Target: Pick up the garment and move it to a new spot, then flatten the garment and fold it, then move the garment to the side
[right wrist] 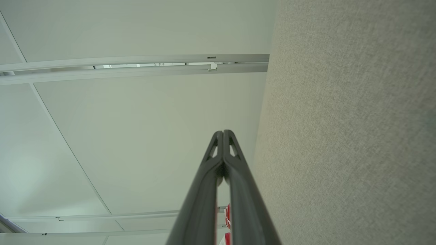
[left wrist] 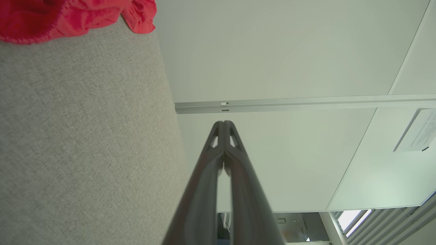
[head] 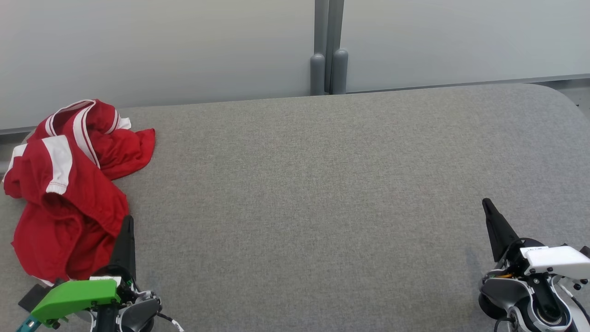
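The garment (head: 69, 184), a red shirt with white stripes, lies crumpled in a heap at the left end of the grey fabric table (head: 313, 193). Its red hem (left wrist: 68, 18) fills the top left corner of the left wrist view. My left gripper (head: 127, 220) rests at the lower left, right beside the heap's near edge, fingers pressed together with nothing between them; the same closed tips (left wrist: 223, 123) point past the table edge. My right gripper (head: 486, 203) sits at the lower right, far from the shirt, also shut and empty (right wrist: 223, 132).
A pale partition wall (head: 156, 50) runs behind the table, with a grey post (head: 328, 50) at its middle. The table's far right corner (head: 560, 94) is rounded. Bare grey cloth stretches between the two grippers.
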`<state>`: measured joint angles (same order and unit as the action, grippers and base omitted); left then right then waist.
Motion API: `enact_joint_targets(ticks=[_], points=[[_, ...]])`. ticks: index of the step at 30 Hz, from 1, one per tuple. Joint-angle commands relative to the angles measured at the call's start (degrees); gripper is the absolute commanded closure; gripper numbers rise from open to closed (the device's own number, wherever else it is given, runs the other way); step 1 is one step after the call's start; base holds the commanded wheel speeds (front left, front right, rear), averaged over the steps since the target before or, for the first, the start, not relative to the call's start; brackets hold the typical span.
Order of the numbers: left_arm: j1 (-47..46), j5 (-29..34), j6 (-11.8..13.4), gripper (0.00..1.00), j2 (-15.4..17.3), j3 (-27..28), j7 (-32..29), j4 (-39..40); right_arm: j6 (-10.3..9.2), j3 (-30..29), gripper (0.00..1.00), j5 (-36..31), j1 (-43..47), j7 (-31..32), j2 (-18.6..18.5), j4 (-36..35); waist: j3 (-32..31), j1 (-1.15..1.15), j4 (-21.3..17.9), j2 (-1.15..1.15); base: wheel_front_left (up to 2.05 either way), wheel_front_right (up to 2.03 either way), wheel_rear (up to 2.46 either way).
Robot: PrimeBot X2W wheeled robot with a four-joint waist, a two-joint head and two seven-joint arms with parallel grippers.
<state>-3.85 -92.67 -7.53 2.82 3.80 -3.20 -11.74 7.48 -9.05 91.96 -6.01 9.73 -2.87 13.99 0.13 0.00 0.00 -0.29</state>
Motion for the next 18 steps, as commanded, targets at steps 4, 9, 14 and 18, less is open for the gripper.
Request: enact_joint_targets(ticks=[4,9,14,18], points=[[-0.78,0.37,0.06,1.00,0.36,0.05,0.07,-0.10,0.10,-0.06,1.00,-0.22,-0.47,0.07,-0.12,0.05,0.00,0.00,0.00,0.29,0.00,0.00,0.00],[-0.78,0.37,0.06,1.00,0.36,0.05,0.07,-0.10,0.10,-0.06,1.00,-0.22,-0.47,0.07,-0.12,0.05,0.00,0.00,0.00,0.29,0.00,0.00,0.00],[-0.78,0.37,0.06,1.00,0.36,0.05,0.07,-0.10,0.10,-0.06,1.00,-0.22,-0.47,0.07,-0.12,0.05,0.00,0.00,0.00,0.29,0.00,0.00,0.00],[-0.78,0.37,0.06,1.00,0.36,0.05,0.07,-0.10,0.10,-0.06,1.00,-0.22,-0.47,0.07,-0.12,0.05,0.00,0.00,0.00,0.29,0.00,0.00,0.00]])
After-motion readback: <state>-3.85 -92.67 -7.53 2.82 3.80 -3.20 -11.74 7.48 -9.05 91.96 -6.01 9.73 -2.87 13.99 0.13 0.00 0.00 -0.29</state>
